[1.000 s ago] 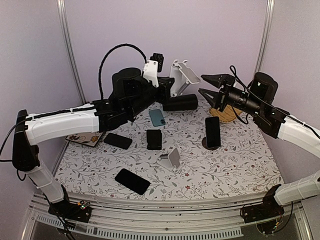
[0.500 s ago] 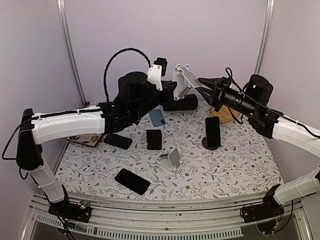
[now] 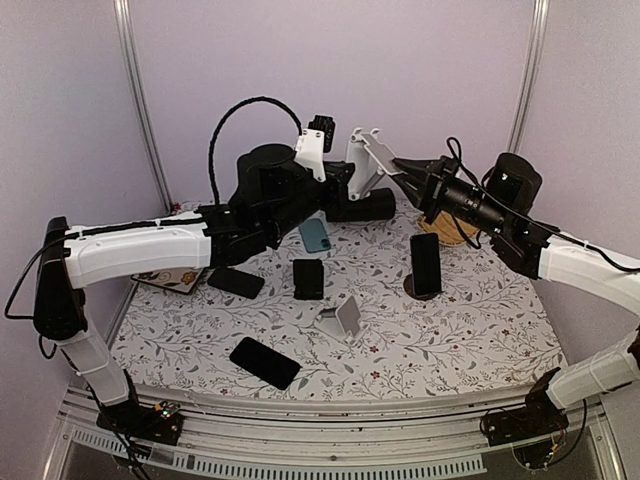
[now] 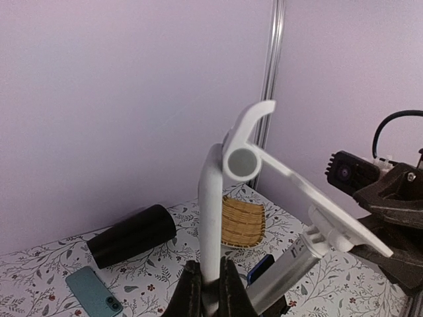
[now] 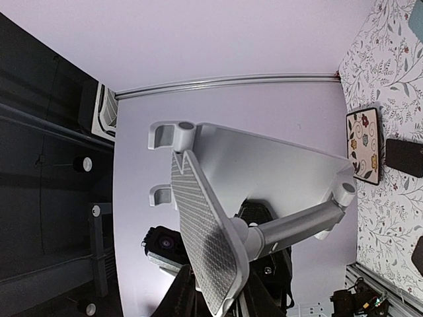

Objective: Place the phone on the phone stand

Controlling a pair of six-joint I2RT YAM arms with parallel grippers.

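The white phone stand (image 3: 368, 160) is held in the air at the back centre, between both arms. My left gripper (image 3: 335, 182) is shut on its upright plate, which stands between my fingers in the left wrist view (image 4: 211, 290). My right gripper (image 3: 400, 172) is closing on the stand's ribbed plate (image 5: 205, 238), which runs down between its jaws (image 5: 215, 297). Several phones lie on the table: a teal one (image 3: 314, 235) and black ones (image 3: 308, 278), (image 3: 236, 282), (image 3: 265, 362). Another black phone (image 3: 426, 264) leans upright on a dark stand.
A small white stand (image 3: 342, 318) sits mid-table. A black cylinder (image 3: 365, 208) lies at the back. A wicker basket (image 3: 450, 230) is back right, and a patterned tile (image 3: 165, 277) is at the left. The back wall is close behind the held stand.
My right gripper has moved left, from open and apart from the stand, to closing on its plate. The left arm has barely moved the stand.
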